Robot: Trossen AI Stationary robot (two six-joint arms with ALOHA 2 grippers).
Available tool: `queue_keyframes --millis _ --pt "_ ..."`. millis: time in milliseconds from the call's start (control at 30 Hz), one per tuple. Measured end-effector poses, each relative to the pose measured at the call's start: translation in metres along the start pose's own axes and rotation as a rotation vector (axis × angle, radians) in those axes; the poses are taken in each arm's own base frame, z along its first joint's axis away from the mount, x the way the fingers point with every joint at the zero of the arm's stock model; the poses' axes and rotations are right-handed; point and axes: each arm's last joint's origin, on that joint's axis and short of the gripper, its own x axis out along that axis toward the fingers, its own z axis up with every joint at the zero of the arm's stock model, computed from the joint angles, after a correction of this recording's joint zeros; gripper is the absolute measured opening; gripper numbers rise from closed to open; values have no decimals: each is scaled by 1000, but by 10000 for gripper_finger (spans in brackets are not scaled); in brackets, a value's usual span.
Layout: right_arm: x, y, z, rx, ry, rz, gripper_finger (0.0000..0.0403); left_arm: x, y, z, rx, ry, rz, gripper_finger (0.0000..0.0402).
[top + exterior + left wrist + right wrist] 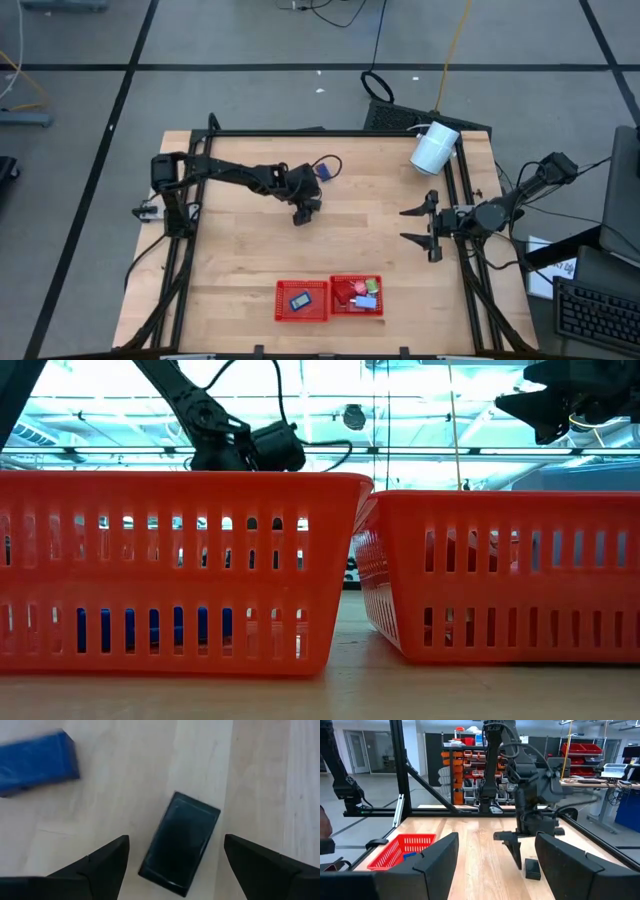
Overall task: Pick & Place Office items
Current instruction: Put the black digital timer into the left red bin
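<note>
Black block (179, 843) flat on table between left gripper's (174, 857) wide-open fingers, seemingly untouched, blue block (36, 763) nearby

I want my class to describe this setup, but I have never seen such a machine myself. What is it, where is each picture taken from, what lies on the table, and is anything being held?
It is a robot with two dark jointed arms at a wooden table. One picture looks straight down from above, one looks level across the table top, and one comes from a camera on each wrist.

Near the table's front edge stand two red mesh trays: the left tray holds a dark blue piece, the right tray holds red, green and light blue pieces. A large white cylinder lies at the far right corner.

The left end effector hangs open over a black block lying on the wood, gripping nothing. A blue block lies beside it. The right end effector waits open and empty at the right side.
</note>
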Motion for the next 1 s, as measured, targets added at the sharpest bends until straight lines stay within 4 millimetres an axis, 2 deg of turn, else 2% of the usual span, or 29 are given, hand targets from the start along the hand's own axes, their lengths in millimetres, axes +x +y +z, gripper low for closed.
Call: queue_keyframes --millis 200,367,600,800,1000 --pt "0 0 0 -1 2 0 254 15 -1 -6 21 42 -19 323" --pt "0 0 -1 2 7 1 254 16 -9 -7 41 52 -32 304" --pt "0 0 -1 6 7 1 253 14 -20 -8 61 68 -56 249" --pt "0 0 -1 10 7 1 254 15 -25 -6 -13 50 -31 195" --pt "0 0 -1 10 7 1 253 15 -26 -6 -18 46 -19 167"
